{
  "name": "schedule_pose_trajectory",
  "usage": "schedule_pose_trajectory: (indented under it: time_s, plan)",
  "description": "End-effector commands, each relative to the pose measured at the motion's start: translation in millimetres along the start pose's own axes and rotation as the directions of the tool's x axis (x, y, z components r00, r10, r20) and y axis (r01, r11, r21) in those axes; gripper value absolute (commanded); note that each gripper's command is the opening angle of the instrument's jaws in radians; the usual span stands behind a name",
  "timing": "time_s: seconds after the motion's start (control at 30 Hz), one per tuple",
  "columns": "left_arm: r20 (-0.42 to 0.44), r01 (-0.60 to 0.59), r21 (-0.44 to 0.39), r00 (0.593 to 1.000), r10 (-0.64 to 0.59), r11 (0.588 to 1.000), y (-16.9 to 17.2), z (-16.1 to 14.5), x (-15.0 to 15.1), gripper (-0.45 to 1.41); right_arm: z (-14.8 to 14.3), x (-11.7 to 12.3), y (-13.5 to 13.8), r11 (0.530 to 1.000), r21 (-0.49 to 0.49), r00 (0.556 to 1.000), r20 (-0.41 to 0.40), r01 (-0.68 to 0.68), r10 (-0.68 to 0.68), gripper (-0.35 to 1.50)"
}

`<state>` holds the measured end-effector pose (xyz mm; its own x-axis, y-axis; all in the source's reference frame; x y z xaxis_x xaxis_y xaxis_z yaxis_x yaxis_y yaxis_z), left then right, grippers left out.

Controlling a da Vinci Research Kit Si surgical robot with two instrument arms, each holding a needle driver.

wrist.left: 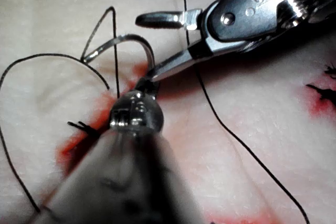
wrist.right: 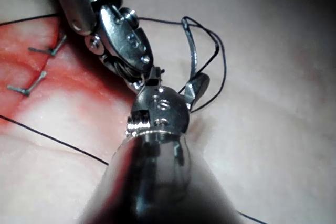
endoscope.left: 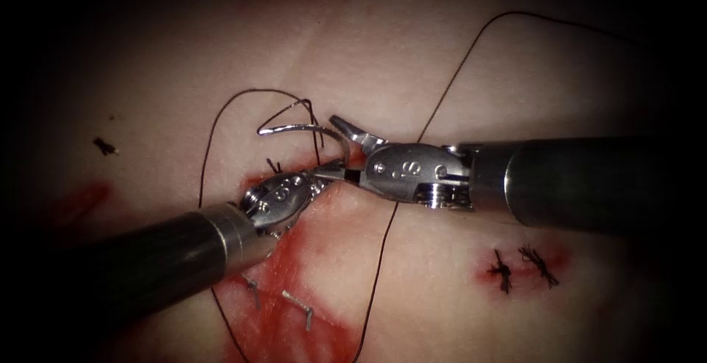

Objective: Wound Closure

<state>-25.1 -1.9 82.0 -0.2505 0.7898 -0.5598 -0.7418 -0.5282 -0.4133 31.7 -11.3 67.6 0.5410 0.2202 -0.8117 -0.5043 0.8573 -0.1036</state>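
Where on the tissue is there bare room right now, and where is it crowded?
Bare: the tissue above the right tool, right of the thread; also below that tool's shaft, between thread and tied stitches. Crowded: the centre, where the left tool grips the needle near one end, the right tool's jaws open beside it.

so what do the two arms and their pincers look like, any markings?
Both arms are dark, smooth, round shafts ending in silver metal collars. Each carries a polished steel wristed head with small rivets and slim tapered jaws. The right pincer head bears stamped characters reading like "S"; the left pincer head shows similar engraving, also like "S".
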Motion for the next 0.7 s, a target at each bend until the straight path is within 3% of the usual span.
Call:
schedule_pose_trajectory:
  time_s: [0.03,0.07,0.13,0.23,0.5,0.7]
  plan:
    - [-0.001,-0.005,0.008,1.000,0.005,1.000,0.1,0.8,-0.1,-0.45,0.9,0.2,-1.1,0.998,-0.039,0.998,0.023,0.053,-0.052,0.96]
    - [-0.007,0.001,0.017,1.000,-0.001,1.000,0.2,0.8,-0.1,-0.45,0.9,0.3,-1.4,0.995,-0.062,0.996,0.046,0.076,-0.073,0.91]
    - [-0.018,-0.008,0.031,1.000,0.009,0.999,0.2,0.8,-0.1,-0.45,0.8,0.5,-1.8,0.987,-0.096,0.989,0.087,0.127,-0.119,0.59]
    - [-0.031,-0.007,0.048,0.999,0.009,0.999,0.2,0.7,0.0,-0.45,0.8,0.8,-1.9,0.977,-0.123,0.979,0.133,0.173,-0.157,0.42]
    - [-0.046,-0.051,0.090,0.997,0.055,0.995,0.7,0.8,0.1,-0.45,1.9,1.0,-2.4,0.967,-0.141,0.968,0.164,0.211,-0.187,0.49]
    - [-0.060,-0.086,0.105,0.994,0.093,0.991,1.3,0.9,0.1,-0.45,2.6,1.2,-2.4,0.965,-0.145,0.965,0.179,0.219,-0.192,0.73]
